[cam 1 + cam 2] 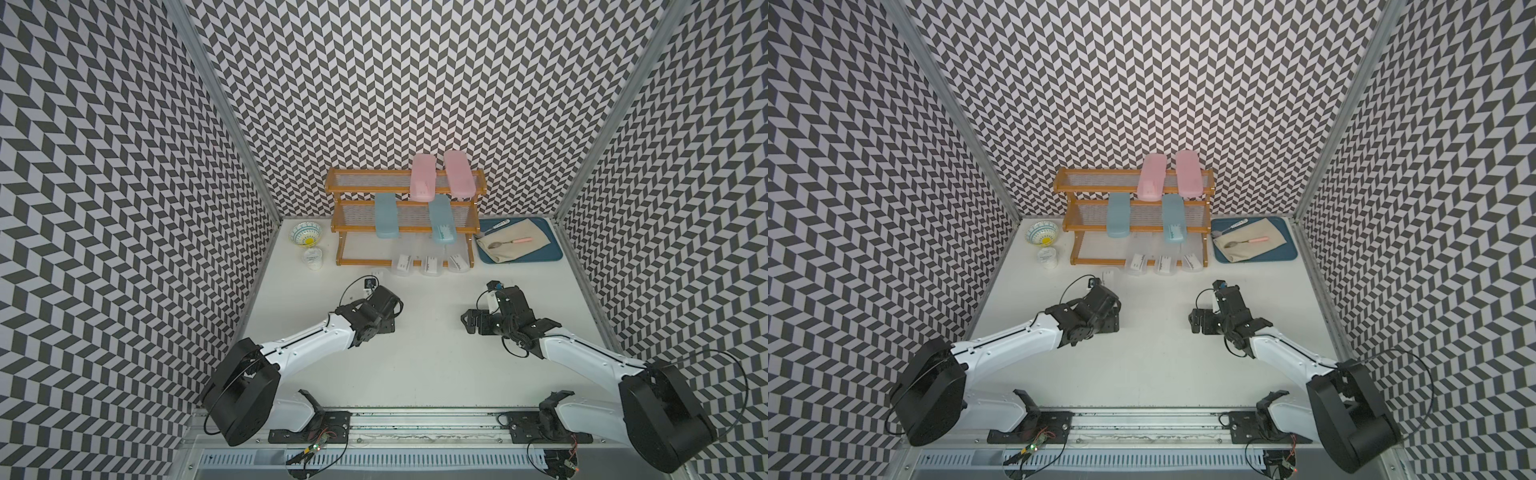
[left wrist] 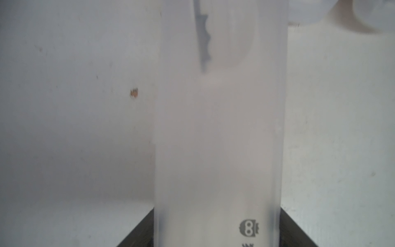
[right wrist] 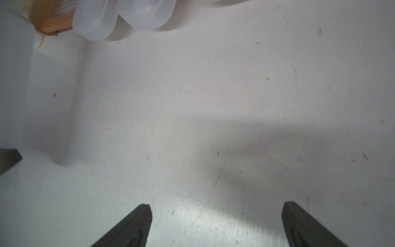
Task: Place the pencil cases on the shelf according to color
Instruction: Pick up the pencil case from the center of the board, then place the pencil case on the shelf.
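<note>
Just off the shelf's [image 1: 361,262] front-left corner, L gripper [image 2: 217,233] pinches the last frosted clear case [image 2: 218,128], long axis running straight out from the jaws toward the bottom tier's free left part, beside three clear cases [image 1: 431,266]. R gripper [image 3: 215,224], off the front-right corner, hangs spread & empty. Wrist cam shows the grip; top views only the case's labelled tip [image 1: 376,274].
</note>
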